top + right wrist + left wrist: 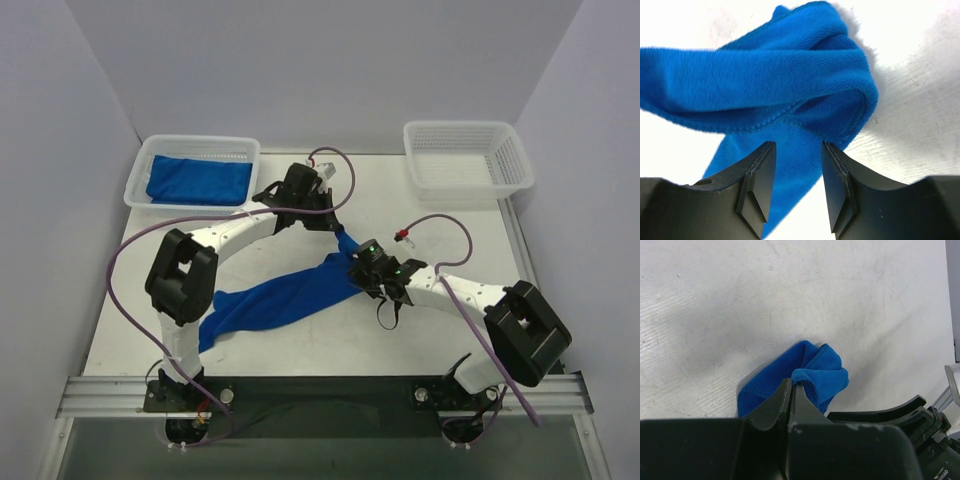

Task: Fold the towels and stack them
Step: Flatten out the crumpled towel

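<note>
A blue towel [285, 295] lies bunched in a long strip across the table middle, running from lower left up toward the grippers. My left gripper [338, 232] is shut on the towel's upper corner [812, 371], pinching a fold between its jaws. My right gripper [365, 283] is open just beside the towel's twisted end [790, 85], its jaws either side of blue cloth [790, 165] without closing on it. A folded blue towel [198, 179] lies in the left white basket [138, 178].
An empty white mesh basket [466, 158] stands at the back right. Purple cables loop over both arms. The table's near edge has a metal rail [320, 392].
</note>
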